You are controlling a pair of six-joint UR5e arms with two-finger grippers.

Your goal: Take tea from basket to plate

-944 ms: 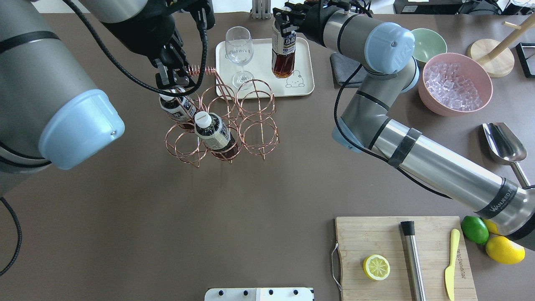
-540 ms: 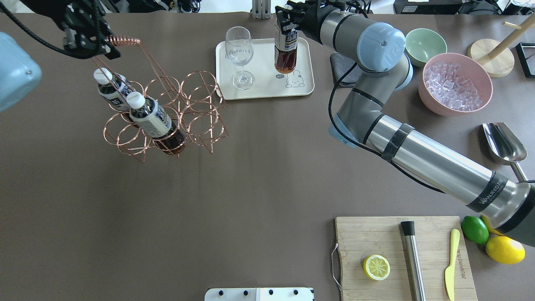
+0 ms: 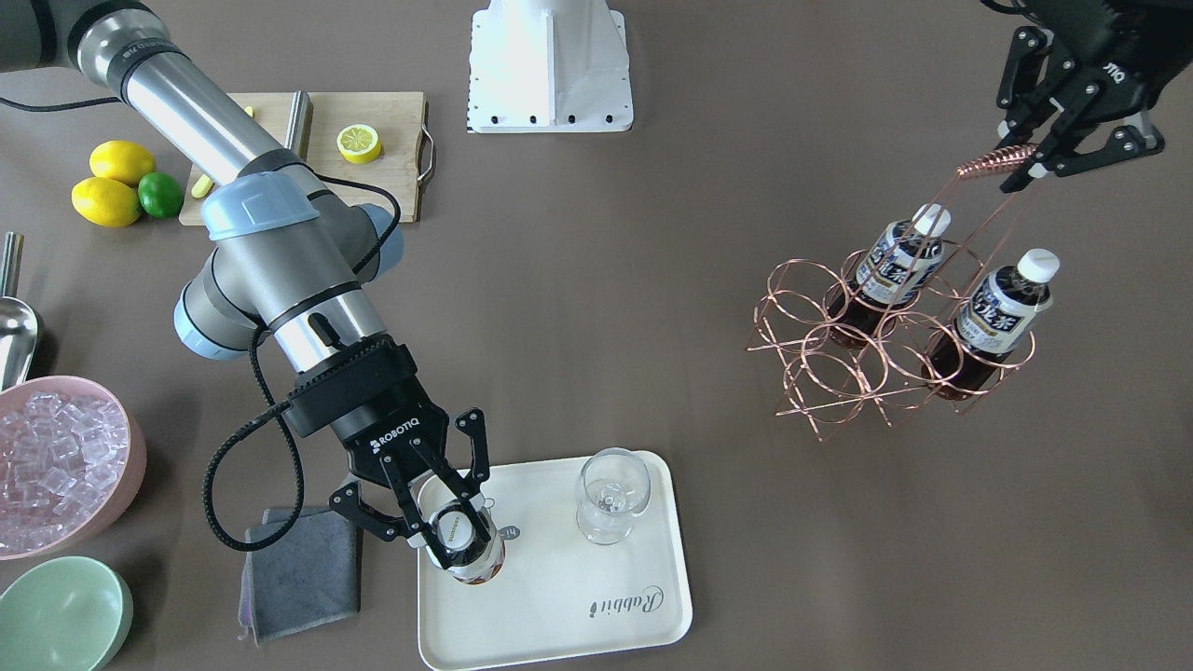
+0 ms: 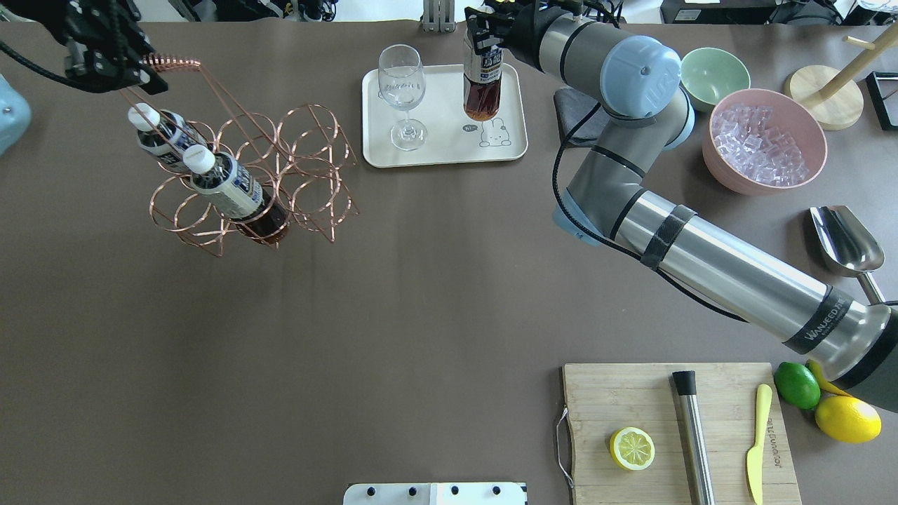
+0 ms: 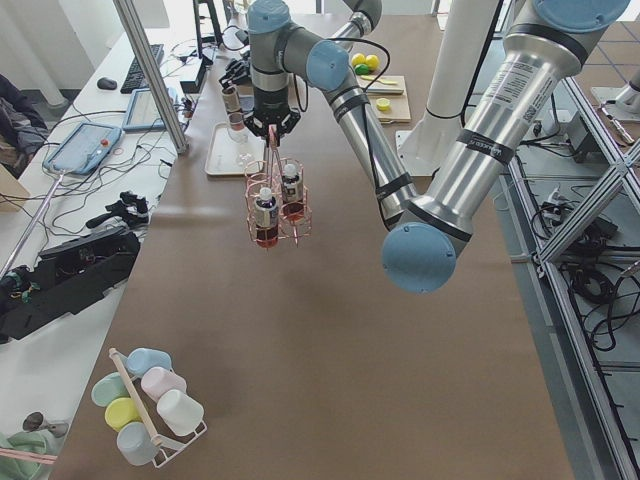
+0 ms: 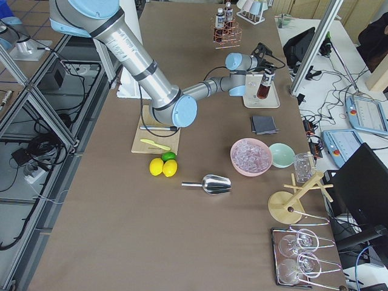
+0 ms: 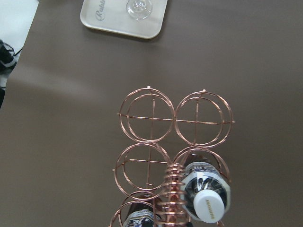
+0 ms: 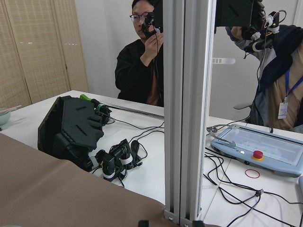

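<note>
**While the right gripper (image 3: pixel 452 536) clasps one tea (image 4: pixel 481 88) on the plate (image 4: pixel 435 151), the left gripper (image 3: pixel 1030 168) clamps the basket (image 7: pixel 176 119)**

As we look down from the overhead view, the tea stands upright straight beneath the right gripper, which is clenched about its neck and white cap. Its base is at the plate's surface near the 1 o'clock corner. We cannot tell whether it rests its weight there. A wine glass (image 4: pixel 401 91) stands on the same plate at 9 o'clock from the tea, well apart from it, and the printed bear (image 4: pixel 494 133) lies at 5 o'clock from the bottle's base.

At 10 o'clock on the table, the left gripper is closed on the coiled handle (image 4: pixel 168 63) of the copper wire basket. Two more bottles (image 4: pixel 235 196) sit in the rings at the end nearest that gripper. We cannot tell whether the basket's feet touch the table.

The brown table (image 4: pixel 449 294) carries the plate at 12 o'clock. A grey cloth (image 3: pixel 298 568) lies just beside the plate. A green bowl (image 4: pixel 714 73) and a pink bowl of ice (image 4: pixel 768 140) sit at 2 o'clock, and a steel scoop (image 4: pixel 845 242) at 3 o'clock. At 5 o'clock a wooden cutting board (image 4: pixel 617 400) holds a lemon half (image 4: pixel 632 449), a steel rod (image 4: pixel 693 435) and a yellow knife (image 4: pixel 758 442). A lime (image 4: pixel 797 385) and a lemon (image 4: pixel 847 419) lie beside it.

Beyond the table, the right wrist view shows an aluminium post (image 8: pixel 182 109) and a person in glasses (image 8: pixel 142 52) at a white bench.
</note>
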